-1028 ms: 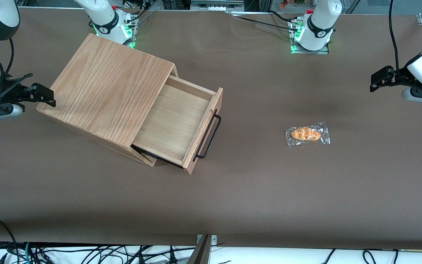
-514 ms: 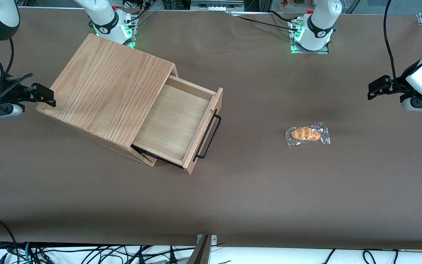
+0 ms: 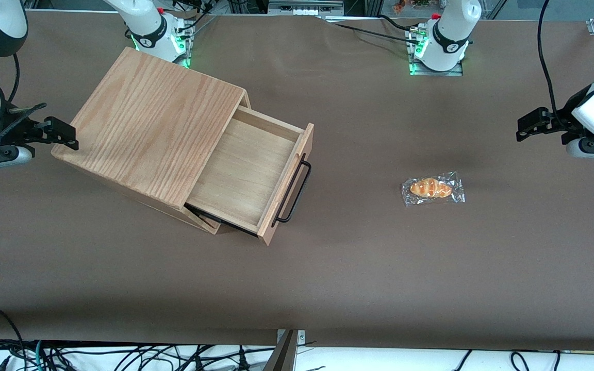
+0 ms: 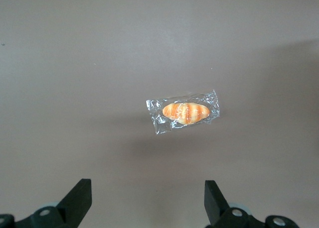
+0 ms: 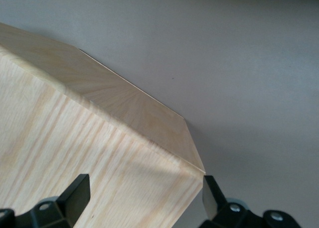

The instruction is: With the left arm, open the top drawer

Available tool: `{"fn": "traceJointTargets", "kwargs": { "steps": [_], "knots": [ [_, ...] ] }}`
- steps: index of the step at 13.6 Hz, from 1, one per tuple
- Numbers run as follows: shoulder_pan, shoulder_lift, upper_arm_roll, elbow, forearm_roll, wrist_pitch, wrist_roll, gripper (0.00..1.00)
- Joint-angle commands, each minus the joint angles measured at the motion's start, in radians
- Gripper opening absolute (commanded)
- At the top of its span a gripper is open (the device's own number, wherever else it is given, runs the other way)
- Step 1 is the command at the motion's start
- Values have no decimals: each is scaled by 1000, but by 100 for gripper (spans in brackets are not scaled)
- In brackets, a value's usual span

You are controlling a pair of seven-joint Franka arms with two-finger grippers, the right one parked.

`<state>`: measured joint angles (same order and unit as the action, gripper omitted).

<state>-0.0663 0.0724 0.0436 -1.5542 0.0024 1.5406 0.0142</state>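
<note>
The top drawer [image 3: 248,170] of the oak-grain cabinet [image 3: 152,123] stands pulled well out, its light-wood inside bare. Its black bar handle [image 3: 293,190] faces the working arm's end of the table. The lower drawer beneath it shows only as a dark gap. The left arm's gripper [image 3: 525,128] hangs above the table at the working arm's end, far from the drawer and apart from everything. In the left wrist view the gripper [image 4: 148,190] is open, its black fingertips [image 4: 79,195] wide apart with nothing between them.
A wrapped bread roll [image 3: 432,188] lies on the brown table cover between the drawer and the left arm; the left wrist view looks down on the wrapped roll [image 4: 184,112]. Both arm bases [image 3: 439,49] stand at the table's back edge.
The left arm's gripper has shifted slightly toward the drawer's end and a little nearer the front camera. The drawer and the roll have not moved.
</note>
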Motion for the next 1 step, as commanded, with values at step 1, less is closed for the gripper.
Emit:
{"fn": "traceJointTargets", "kwargs": {
  "steps": [1],
  "knots": [
    [2,12,1,28,-5,-11,-6,100]
  ]
}}
